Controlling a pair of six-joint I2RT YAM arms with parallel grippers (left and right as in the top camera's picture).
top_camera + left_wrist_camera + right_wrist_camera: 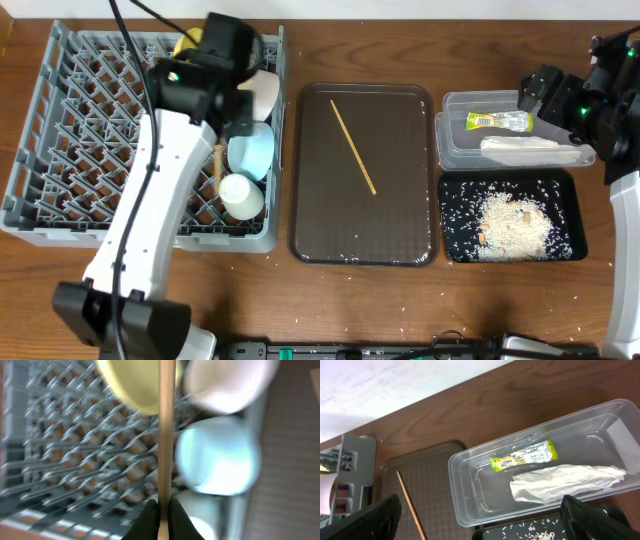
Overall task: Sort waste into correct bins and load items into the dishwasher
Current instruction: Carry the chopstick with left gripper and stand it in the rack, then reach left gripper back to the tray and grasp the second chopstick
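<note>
My left gripper (162, 521) is pinching one chopstick (166, 435) by its end over the dish rack (60, 150). It's hanging close to the blue bowl (250, 150) and yellow plate (135, 385), so I'm risking a knock, or a slip through its grid. The rack's left half is lying free. My right gripper (481, 512) is hovering near the clear tub (600, 425), jaws spread wide.

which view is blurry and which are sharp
Left wrist: dish rack, yellow plate and light blue bowl are smeared; only the gripped chopstick is fairly crisp. Right wrist: snack wrapper and napkin sharp, its own fingers dark and soft. Overhead: evenly lit, sharp.
</note>
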